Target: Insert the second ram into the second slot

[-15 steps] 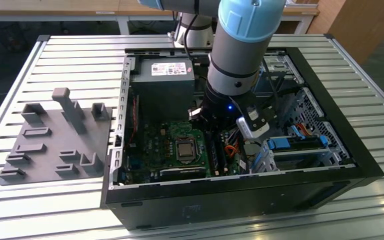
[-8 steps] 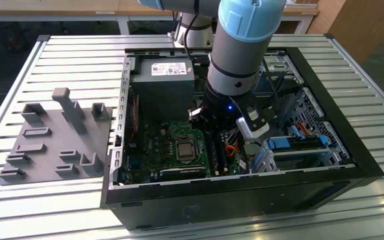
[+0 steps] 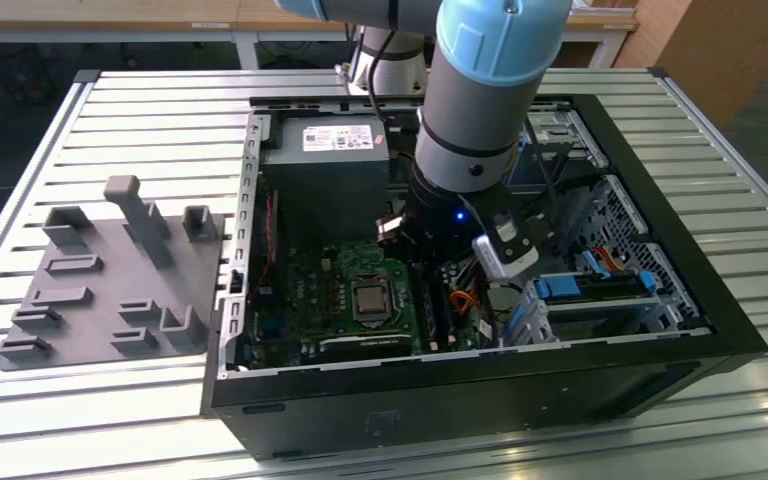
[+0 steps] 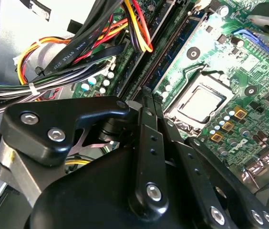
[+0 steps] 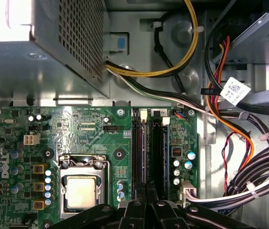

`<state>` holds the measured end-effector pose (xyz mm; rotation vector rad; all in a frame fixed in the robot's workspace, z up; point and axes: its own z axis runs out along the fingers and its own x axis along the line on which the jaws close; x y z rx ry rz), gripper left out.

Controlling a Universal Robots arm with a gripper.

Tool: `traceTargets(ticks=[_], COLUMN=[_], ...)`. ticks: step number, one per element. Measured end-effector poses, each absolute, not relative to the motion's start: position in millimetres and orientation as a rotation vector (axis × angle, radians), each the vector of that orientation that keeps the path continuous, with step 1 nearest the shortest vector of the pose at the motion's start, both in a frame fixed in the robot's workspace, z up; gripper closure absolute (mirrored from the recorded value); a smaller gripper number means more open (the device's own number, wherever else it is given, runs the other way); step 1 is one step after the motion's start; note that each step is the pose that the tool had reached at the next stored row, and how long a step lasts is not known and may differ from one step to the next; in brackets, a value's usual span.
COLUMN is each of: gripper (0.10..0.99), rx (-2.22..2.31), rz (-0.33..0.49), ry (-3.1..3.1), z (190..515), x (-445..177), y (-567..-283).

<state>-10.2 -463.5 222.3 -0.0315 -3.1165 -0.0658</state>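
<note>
My gripper (image 5: 146, 193) hangs low inside the open computer case, over the memory slots (image 5: 157, 152) beside the processor socket (image 5: 82, 191). Its fingers stand almost together, shut on nothing, beside a thin stick seen edge-on. That is the second ram (image 5: 145, 152), and it runs along the slot nearest the socket. In the second wrist view the gripper (image 4: 147, 95) points down the same slots, and a bluish board edge, the second ram (image 4: 184, 31), lies beside a dark slot (image 4: 170, 45). How deep the stick sits is hidden. Another blue edge (image 5: 166, 152) lines the outer slot.
Cable bundles (image 5: 249, 176) crowd the side of the slots away from the socket. The power supply (image 3: 324, 160) fills the case's far end, and light-blue drive clips (image 3: 564, 287) sit at the exterior view's right. A grey fixture plate (image 3: 104, 285) lies outside the case at the exterior view's left.
</note>
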Motion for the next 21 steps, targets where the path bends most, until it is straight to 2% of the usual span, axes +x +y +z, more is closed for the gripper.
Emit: traceTargets(ticks=[10,11,12,21], gripper=[0.973,0.965,0.902,0.902], rx=[-0.032,-0.032,-0.032,-0.032], rz=[-0.066,-0.066,-0.066,-0.066], ry=[-3.117,-3.116,-3.117,-3.117], z=[221.2,221.2,221.2,227.2], x=[-10.1,-10.1,-10.1,-10.1], y=[-463.5,-463.5,-463.5,-463.5])
